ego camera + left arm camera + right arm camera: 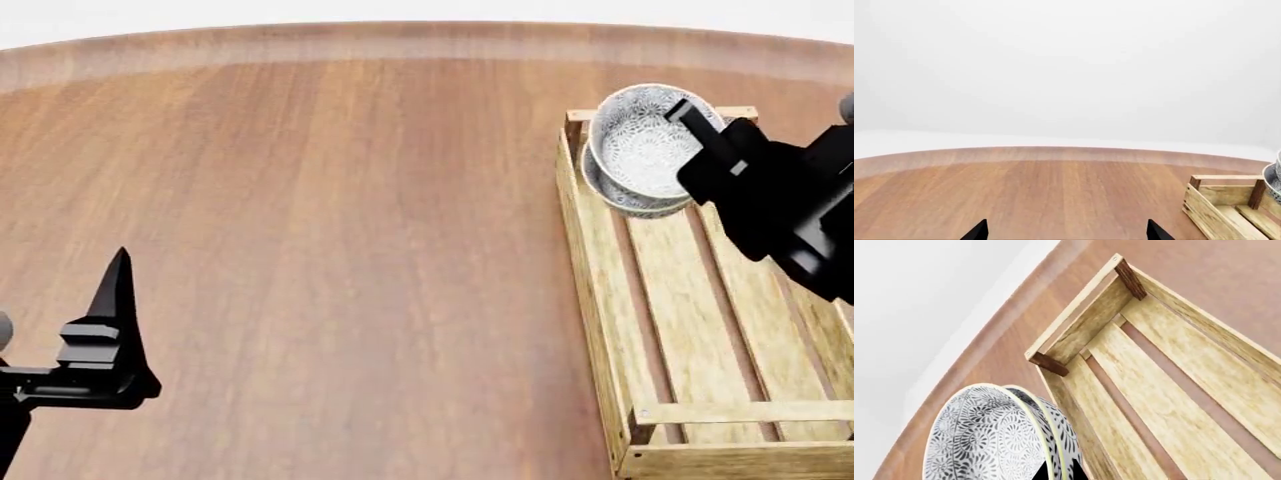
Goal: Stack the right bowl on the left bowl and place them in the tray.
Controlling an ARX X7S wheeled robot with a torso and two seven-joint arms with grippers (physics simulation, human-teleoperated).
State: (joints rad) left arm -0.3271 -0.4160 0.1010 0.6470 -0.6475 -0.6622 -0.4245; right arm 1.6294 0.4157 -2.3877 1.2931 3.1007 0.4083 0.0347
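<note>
Patterned grey-white stacked bowls (638, 150) sat clamped at the rim by right pincer (683, 112), over slatted light-wood tray (694, 330) at 1 o'clock; left pincer (114, 300) gaped, empty.

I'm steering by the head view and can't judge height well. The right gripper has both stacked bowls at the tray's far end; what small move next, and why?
Probably lower the right gripper gently. The stacked bowls hang tilted at the tray's far end, not flat on its slats, so releasing now might tip them.
</note>
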